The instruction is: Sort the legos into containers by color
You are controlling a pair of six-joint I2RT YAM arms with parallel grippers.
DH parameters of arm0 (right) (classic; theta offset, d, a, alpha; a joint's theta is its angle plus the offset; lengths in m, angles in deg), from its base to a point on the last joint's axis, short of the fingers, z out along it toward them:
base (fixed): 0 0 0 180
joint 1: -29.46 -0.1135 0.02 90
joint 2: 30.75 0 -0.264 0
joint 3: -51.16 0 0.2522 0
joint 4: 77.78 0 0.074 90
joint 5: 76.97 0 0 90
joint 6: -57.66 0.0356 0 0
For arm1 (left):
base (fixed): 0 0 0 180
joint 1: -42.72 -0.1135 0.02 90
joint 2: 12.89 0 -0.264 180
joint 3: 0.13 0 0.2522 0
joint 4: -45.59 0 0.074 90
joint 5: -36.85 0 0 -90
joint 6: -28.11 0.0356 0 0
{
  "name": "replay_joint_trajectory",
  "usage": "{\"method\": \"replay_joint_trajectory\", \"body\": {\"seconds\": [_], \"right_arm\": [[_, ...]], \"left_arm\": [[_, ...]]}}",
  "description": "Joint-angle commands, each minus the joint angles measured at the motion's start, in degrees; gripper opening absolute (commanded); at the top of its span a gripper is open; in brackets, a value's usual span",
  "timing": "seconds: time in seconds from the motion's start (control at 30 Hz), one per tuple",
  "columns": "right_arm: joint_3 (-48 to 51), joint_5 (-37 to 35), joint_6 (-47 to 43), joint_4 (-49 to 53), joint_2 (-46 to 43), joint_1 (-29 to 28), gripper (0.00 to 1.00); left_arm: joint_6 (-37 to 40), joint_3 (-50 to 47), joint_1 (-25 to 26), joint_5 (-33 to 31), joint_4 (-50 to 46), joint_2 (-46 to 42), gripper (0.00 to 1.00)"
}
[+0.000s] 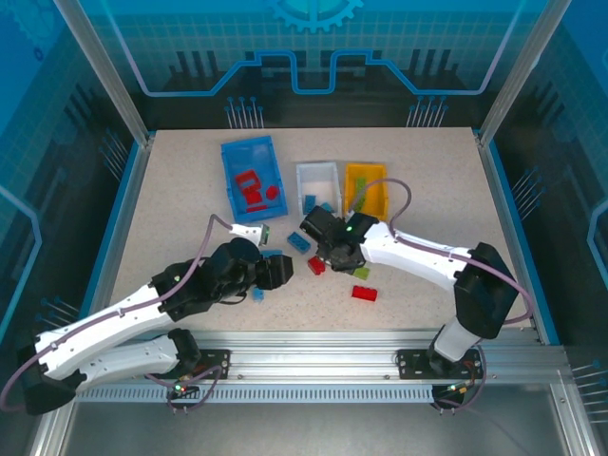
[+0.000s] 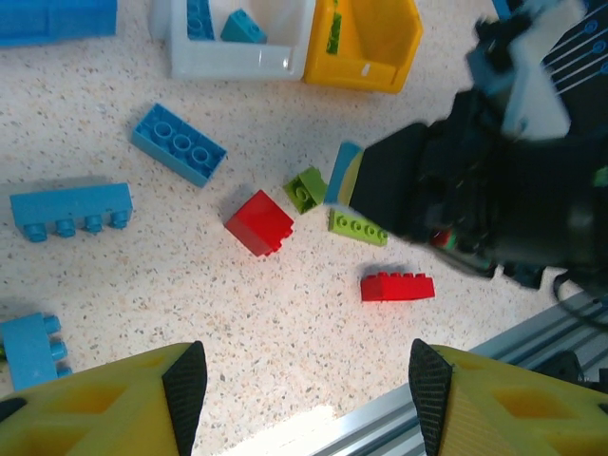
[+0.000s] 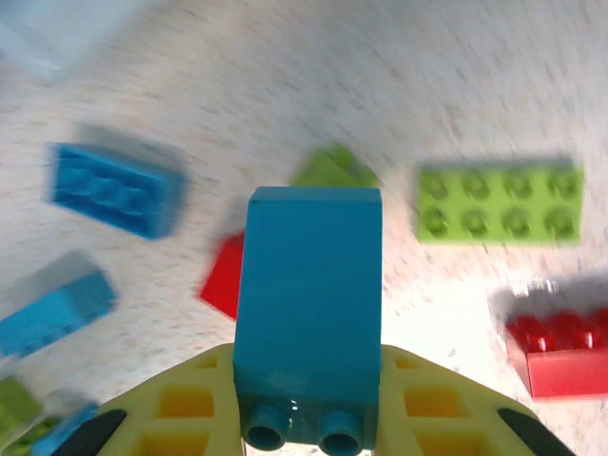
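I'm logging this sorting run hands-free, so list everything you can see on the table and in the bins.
Blue bin: one, blue, left end of the bin row, several red bricks inside.
White bin: one, white, middle of the row, at least two blue bricks inside.
Orange-yellow bin: one, orange-yellow, right of the white one, a green brick inside.
Loose blue bricks: three, blue, on the table, left side of the scatter.
Loose red bricks: two, red, middle of the scatter.
Loose green bricks: three, lime green, two beside the red ones and one by the blue ones.
Held brick: one, blue, between the right gripper's fingers.
Left gripper: one, open, above the scatter.
Right gripper: one, shut on the held brick.
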Motion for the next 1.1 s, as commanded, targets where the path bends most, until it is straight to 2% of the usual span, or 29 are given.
{"method": "replay_joint_trajectory", "body": {"seconds": [0.0, 0.13, 0.23, 0.43, 0.63, 0.73, 0.9, 1.07], "right_arm": [[-7.45, -5.56, -14.78, 0.79, 2.10, 2.94, 0.18], [-18.58, -1.49, -27.62, -0.38, 11.40, 8.09, 0.19], [-28.77, -0.06, -31.67, 3.18, 19.85, 11.26, 0.16], [-44.76, 1.20, -34.53, 8.41, 33.73, 15.31, 0.18], [-52.08, 2.70, -34.84, 10.70, 42.21, 16.52, 0.20], [-54.04, 3.10, -34.90, 11.59, 44.02, 16.51, 0.25], [-53.95, 3.59, -35.16, 11.51, 43.11, 16.44, 0.47], [-53.02, 2.08, -36.58, 10.69, 38.24, 15.43, 0.56]], "left_arm": [[0.77, 2.02, 0.30, -4.30, 1.80, -0.92, 0.63], [0.89, 2.61, 0.30, -6.18, 4.89, 0.28, 0.63], [1.75, 3.90, 0.30, -7.91, 5.86, 2.23, 0.63], [4.28, 6.27, 0.30, -10.88, 8.89, 5.31, 0.64], [4.97, 7.48, 0.30, -10.36, 8.95, 8.03, 0.64], [4.55, 7.26, 0.30, -10.60, 8.27, 8.21, 0.64], [2.85, 7.73, 0.30, -12.37, 4.26, 7.96, 0.65], [1.57, 9.11, 0.30, -14.25, -0.85, 7.01, 0.65]]}}
